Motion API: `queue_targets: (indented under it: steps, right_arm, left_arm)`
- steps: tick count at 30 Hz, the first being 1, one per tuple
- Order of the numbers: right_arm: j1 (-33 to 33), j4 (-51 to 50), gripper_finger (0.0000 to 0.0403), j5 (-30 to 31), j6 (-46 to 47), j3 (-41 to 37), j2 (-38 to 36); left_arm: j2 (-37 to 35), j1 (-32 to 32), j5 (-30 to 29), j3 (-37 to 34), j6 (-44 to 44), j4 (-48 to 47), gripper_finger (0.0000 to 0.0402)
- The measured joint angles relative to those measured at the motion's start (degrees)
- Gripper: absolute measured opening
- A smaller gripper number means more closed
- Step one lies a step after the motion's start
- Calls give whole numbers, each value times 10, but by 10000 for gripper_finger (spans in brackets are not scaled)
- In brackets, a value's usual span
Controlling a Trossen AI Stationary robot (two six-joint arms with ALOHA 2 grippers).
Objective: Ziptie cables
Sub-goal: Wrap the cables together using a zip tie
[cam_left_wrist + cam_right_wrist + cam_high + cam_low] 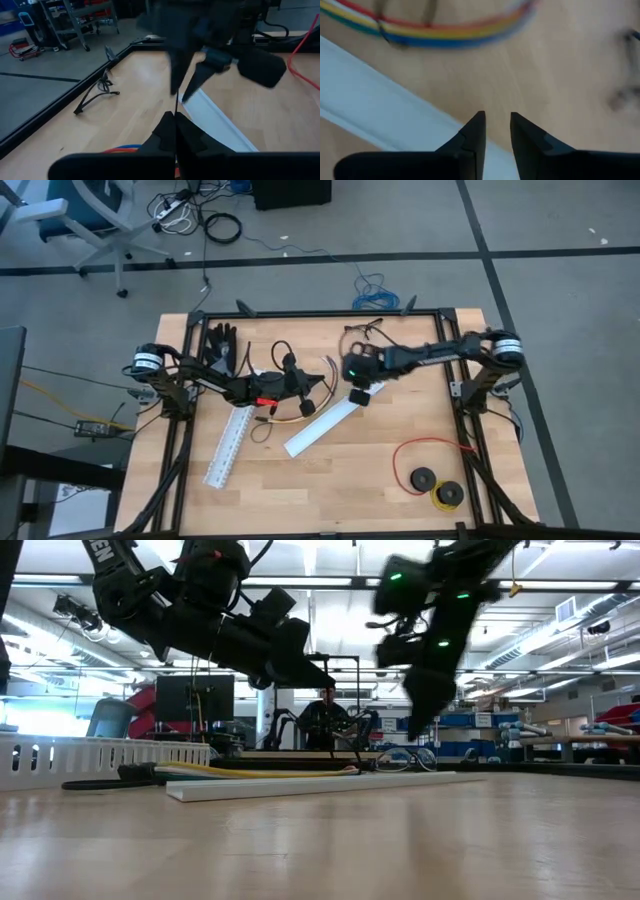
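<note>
Left gripper (318, 383) is hovering over the table's middle with its fingers (170, 131) pressed together, pinching a thin dark strand (176, 102) that sticks up from the tips. The cables (300, 412) are lying on the wooden table (400, 500) just near of that gripper, beside the far end of a smooth white channel (322, 425). Right gripper (360, 397) is hanging just right of the left one, over that channel's far end, fingers (473, 136) parted by a narrow gap, holding nothing. A second channel (228, 448) is lying to the left. A red wire loop (430, 455) is sitting near-right.
</note>
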Motion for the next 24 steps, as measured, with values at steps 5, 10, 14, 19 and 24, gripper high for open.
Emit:
queue_targets:
  steps: [5, 10, 14, 19, 24]
  right_arm:
    - [63, 77, 58, 59, 133, -134, -117]
    - [99, 526, 56, 93, 149, -304, -159]
    - [88, 820, 54, 94, 47, -365, -100]
    - [72, 843, 49, 80, -23, -317, -17]
    - [65, 838, 48, 78, -49, -245, 66]
  left_arm:
    - [0, 0, 1, 0, 0, 1, 0]
    - [0, 0, 2, 0, 0, 15, 0]
    - [0, 0, -9, 0, -3, 35, 0]
    - [0, 0, -14, 12, -4, 27, 0]
    - [0, 3, -24, 29, 0, -6, 0]
